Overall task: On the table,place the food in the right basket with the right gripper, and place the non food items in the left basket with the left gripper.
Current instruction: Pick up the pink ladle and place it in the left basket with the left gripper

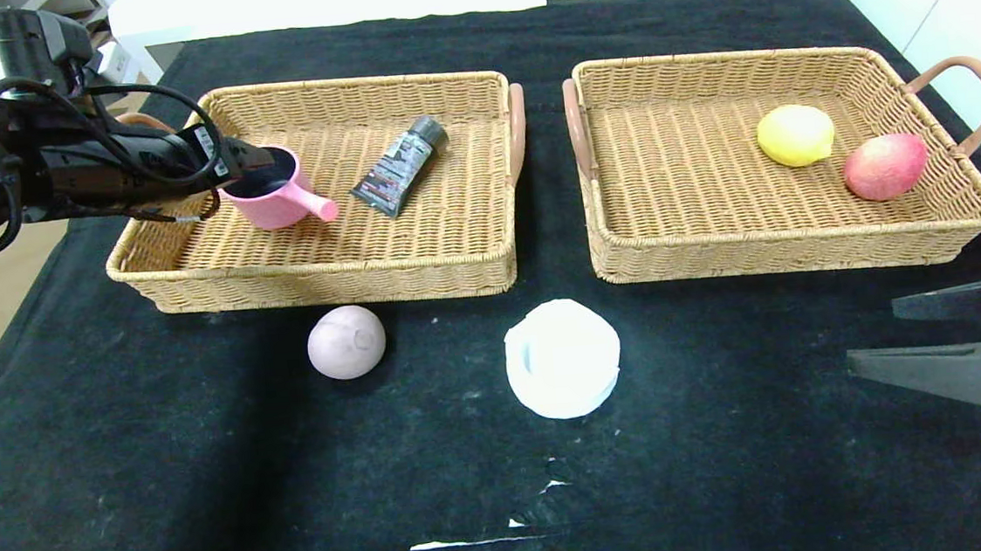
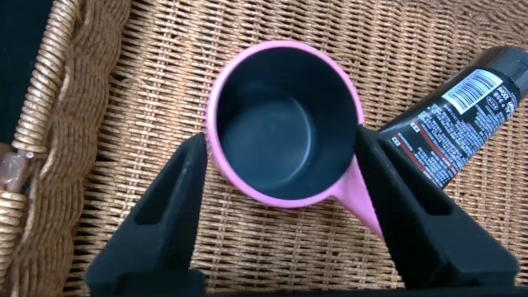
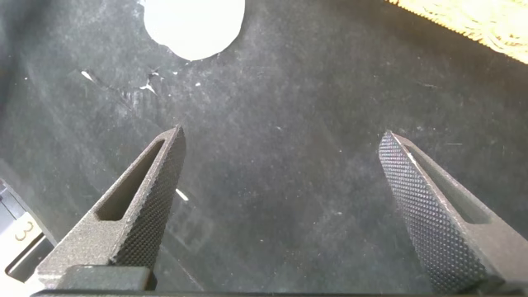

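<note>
Nearest me, along the table's (image 1: 78,483) front edge, the cloth is torn and shows white; a fingertip dragged low there could snag it. My right gripper (image 1: 955,335) hangs at the right edge, jaws spread wide and empty, above bare cloth.

Toward the middle, the white dish (image 1: 563,369) and the mauve ball (image 1: 346,342) lie apart, the ball just in front of the left basket (image 1: 315,276). The ball is food, so I must take it with the right arm, a long reach across; a glancing touch could roll it against the wicker or off toward the left edge. The dish is flat and may slip from the tips.

Farther back, my left gripper (image 2: 280,165) sits over the pink pan (image 1: 274,192) near the left basket's left wall, jaws apart either side of the cup, seemingly clear of it. Lifting crookedly could catch the rim and tip the pan onto the black tube (image 1: 401,167) close beside it. The lemon (image 1: 795,135) and peach (image 1: 885,166) rest near the right basket's (image 1: 715,240) right wall.
</note>
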Controlling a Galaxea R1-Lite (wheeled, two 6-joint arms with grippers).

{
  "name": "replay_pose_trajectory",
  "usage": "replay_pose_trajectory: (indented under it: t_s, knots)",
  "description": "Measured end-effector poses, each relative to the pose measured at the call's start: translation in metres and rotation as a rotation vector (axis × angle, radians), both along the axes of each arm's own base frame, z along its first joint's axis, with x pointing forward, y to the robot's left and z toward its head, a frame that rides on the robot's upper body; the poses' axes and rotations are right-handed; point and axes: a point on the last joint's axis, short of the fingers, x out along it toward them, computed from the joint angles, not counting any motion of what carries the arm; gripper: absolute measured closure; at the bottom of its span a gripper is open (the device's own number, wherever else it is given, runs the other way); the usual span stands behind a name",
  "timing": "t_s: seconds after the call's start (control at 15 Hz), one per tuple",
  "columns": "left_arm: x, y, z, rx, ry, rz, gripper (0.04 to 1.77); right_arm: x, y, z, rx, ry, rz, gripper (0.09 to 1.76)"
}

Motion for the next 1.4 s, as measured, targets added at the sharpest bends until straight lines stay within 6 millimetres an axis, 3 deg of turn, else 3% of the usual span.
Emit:
replay_pose_trajectory:
  t_s: [0.4,0.73,1.4]
  knots:
    - [-0.001,0.000,0.000,0.001,0.002,-0.001,0.28,0.000,0.000,0.000,0.000,-0.001,0.000,0.14]
    - [-0.013,-0.007,0.012,0.004,-0.021,-0.017,0.19,0.000,0.000,0.000,-0.001,0.002,-0.001,0.14]
    - [-0.086,-0.073,0.027,0.024,0.133,-0.222,0.12,-0.001,0.000,0.000,0.000,-0.001,0.000,0.14]
